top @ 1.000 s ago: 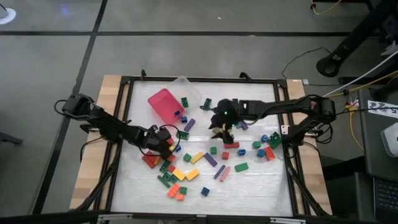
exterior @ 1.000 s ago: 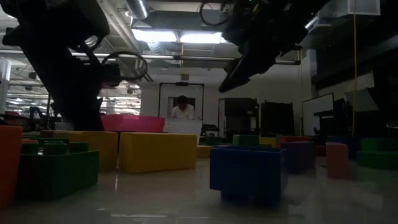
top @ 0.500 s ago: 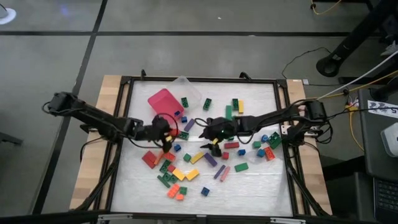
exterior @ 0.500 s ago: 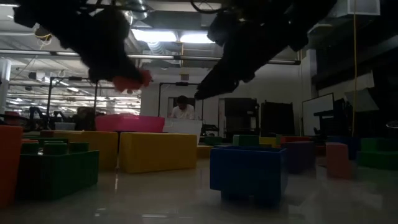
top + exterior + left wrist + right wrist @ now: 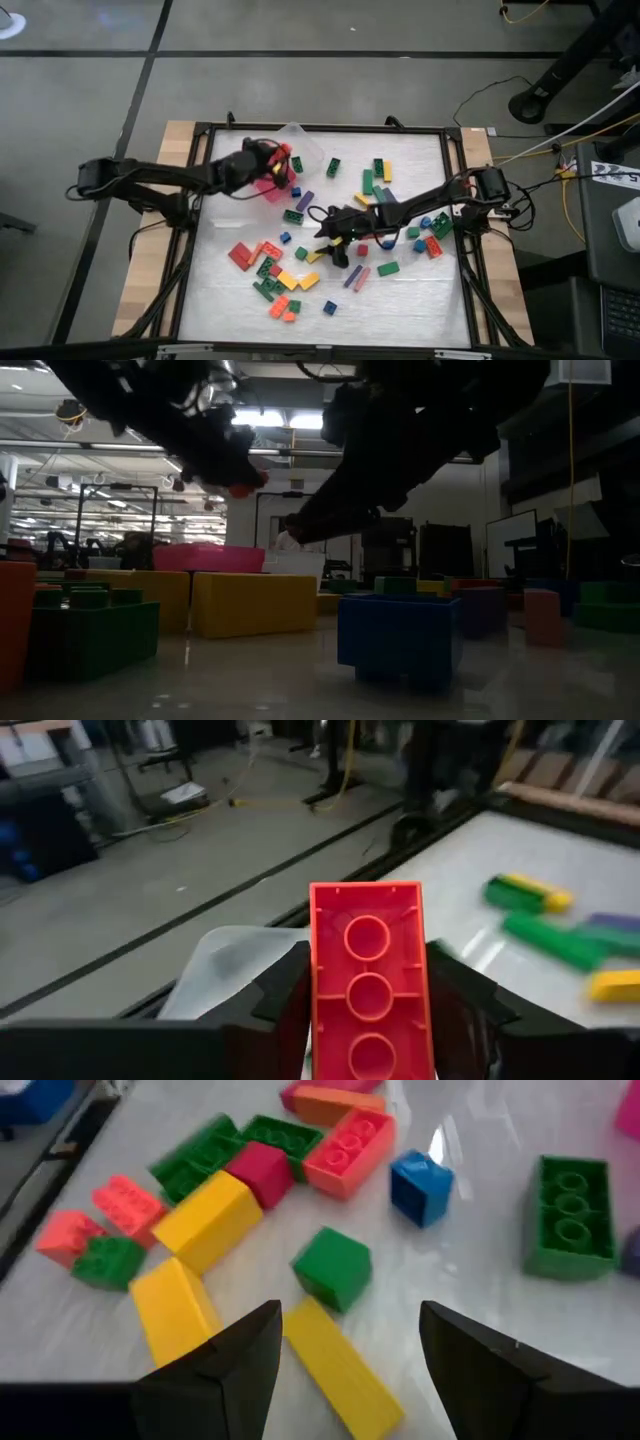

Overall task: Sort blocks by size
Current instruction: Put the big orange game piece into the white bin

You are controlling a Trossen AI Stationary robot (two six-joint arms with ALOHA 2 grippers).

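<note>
Blocks (image 5: 290, 280) lie scattered over the white table (image 5: 420, 300) in front of me, a thick cluster of red, green, yellow and orange ones toward the near left and looser ones across the middle and right. From the left wrist view I see a long red brick (image 5: 368, 982) sitting between the left gripper (image 5: 272, 160) fingers, hollow underside facing the camera with its three round sockets showing; the dark fingers (image 5: 285, 995) flank both long sides, so I read the claw as pinching that brick. From above, that gripper hangs over the pink tray (image 5: 262, 172), which sits beside the clear plastic tray (image 5: 300, 140) at the far left of the table. In the low view the red brick (image 5: 240, 488) shows as a small spot held up in the air.

My right gripper (image 5: 335, 232) reaches across to the table's centre, low over the loose pieces. Its wrist view shows the fingers (image 5: 225, 1365) spread wide with nothing between them, a yellow bar (image 5: 338, 1370) and a green cube (image 5: 333, 1267) lying just ahead in the gap, and a blue cube (image 5: 421, 1184) and a long green brick (image 5: 568, 1215) farther off.
</note>
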